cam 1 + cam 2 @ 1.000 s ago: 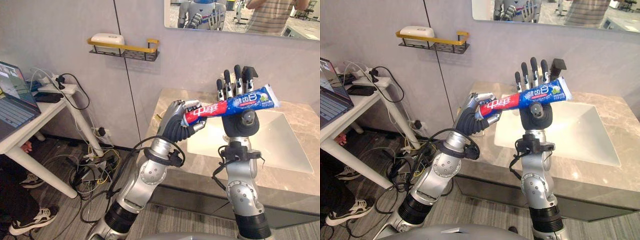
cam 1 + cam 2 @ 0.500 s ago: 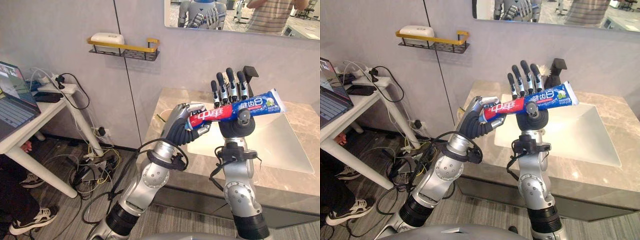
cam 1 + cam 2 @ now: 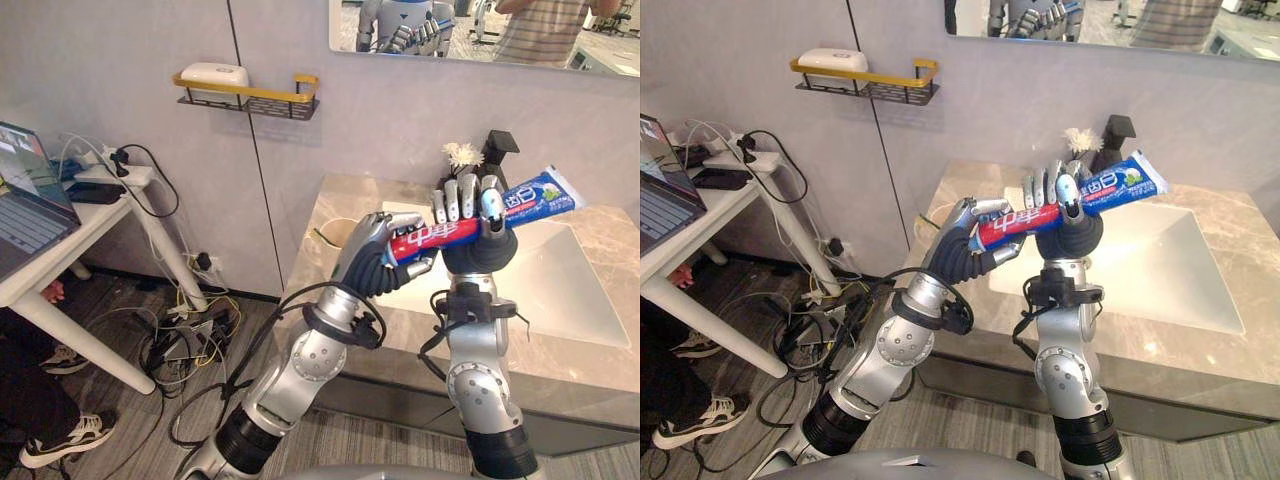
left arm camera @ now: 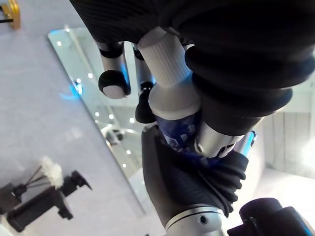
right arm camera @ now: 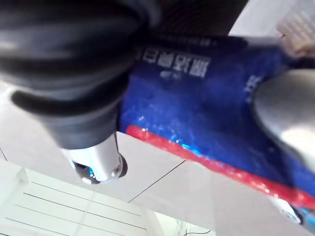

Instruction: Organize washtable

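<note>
Over washtable [image 3: 580,365] edge, left hand [image 3: 372,262] and right hand [image 3: 480,250] curl fingers round toothpaste tube [image 3: 530,197].

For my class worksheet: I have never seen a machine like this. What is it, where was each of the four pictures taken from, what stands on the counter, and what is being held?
This is a humanoid robot with two silver arms. Two pictures come from cameras in its head, looking down at a stone counter with a white sink. The other two come from cameras on its wrists, very close up. Both hands hold one toothpaste tube in the air. The left hand is curled round the end with the white cap, and the right hand is curled round the blue part. A dark tap stands at the back of the counter.
</note>
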Robot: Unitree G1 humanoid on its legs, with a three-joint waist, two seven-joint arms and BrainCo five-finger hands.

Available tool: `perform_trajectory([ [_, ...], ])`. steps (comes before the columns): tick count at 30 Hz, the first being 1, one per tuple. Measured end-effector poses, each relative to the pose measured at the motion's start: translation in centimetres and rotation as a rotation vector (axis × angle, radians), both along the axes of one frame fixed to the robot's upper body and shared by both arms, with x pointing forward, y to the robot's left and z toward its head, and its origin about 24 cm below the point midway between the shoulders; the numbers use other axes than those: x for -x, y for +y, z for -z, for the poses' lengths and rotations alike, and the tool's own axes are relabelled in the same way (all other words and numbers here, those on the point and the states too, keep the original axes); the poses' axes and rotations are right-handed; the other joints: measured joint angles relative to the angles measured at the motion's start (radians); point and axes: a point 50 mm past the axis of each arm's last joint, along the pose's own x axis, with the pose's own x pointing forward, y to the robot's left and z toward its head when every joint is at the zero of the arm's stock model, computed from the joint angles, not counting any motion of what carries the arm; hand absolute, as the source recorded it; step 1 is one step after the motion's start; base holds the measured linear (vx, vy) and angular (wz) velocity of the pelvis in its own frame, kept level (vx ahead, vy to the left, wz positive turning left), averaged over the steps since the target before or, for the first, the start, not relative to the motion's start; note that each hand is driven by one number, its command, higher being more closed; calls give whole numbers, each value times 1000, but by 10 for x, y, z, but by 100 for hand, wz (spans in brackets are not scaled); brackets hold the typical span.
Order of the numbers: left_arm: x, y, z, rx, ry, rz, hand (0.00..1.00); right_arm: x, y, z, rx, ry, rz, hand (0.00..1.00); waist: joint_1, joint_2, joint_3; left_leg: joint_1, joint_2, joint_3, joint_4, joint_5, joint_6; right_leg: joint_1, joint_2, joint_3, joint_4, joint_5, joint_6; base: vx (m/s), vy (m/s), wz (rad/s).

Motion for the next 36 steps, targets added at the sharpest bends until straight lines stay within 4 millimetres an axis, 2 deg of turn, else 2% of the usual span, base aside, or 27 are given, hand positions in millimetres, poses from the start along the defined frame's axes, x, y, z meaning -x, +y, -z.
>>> perform_trajectory([
  [2, 0, 0, 0, -2, 2, 0, 100, 0, 0, 0, 0, 0, 1, 100, 0, 0, 0, 0, 0, 0, 0, 0, 0, 0, 0, 0, 0, 0, 0, 0, 0, 0],
  [3, 0, 0, 0, -4, 3, 1, 0, 0, 0, 0, 0, 0, 1, 100, 0, 0, 0, 0, 0, 0, 0, 0, 0, 0, 0, 0, 0, 0, 0, 0, 0, 0],
  [16, -3, 4, -2, -1, -7, -20, 0, 0, -3, -1, -3, -6, 19, 100, -1, 0, 0, 1, 0, 1, 0, 0, 0, 1, 0, 0, 0, 0, 0, 0, 0, 0],
  [20, -1, 15, -17, 58, -72, -56, 0, -1, -7, 3, 4, 19, 32, 100, 0, 0, 0, 3, 0, 2, 0, 0, 0, 2, 0, 0, 0, 0, 0, 0, 0, 0],
  [21, 1, 22, -26, 96, -117, -81, 0, -3, -11, 5, 4, 33, 53, 100, 0, 0, 0, 4, 0, 2, 0, 0, 0, 3, 0, 0, 0, 0, 0, 0, 0, 0],
  [24, 1, 39, -36, 142, -172, -146, 0, -6, -21, 10, 4, 59, 98, 100, 0, 2, 2, 13, 0, 4, -1, 0, 0, 9, 0, 2, 0, 0, 0, 0, 0, 0],
  [26, 1, 49, -37, 158, -181, -193, 0, -6, -25, 11, 1, 65, 118, 100, 0, 5, 4, 18, 0, 5, -2, -1, 0, 13, 0, 3, 1, -1, -1, -4, 2, -2],
  [28, 1, 69, -37, 176, -186, -285, 0, -6, -32, 10, -1, 62, 145, 100, 0, 10, 7, 18, 1, 5, -1, -1, 0, 12, 1, 3, 1, -1, -1, 0, 0, 0],
  [34, 6, 131, -14, 178, -105, -605, 0, -5, -52, 8, -5, 60, 239, 100, 4, 15, 19, 18, 1, 6, -2, -1, 0, 12, 2, 4, 0, -1, -1, 0, 0, 0],
  [36, 10, 145, -5, 173, -71, -684, 0, -4, -55, 7, 14, 57, 266, 100, 7, 16, 31, 18, 1, 6, -2, -1, 0, 12, 2, 4, 0, -1, -1, 0, 0, 0],
])
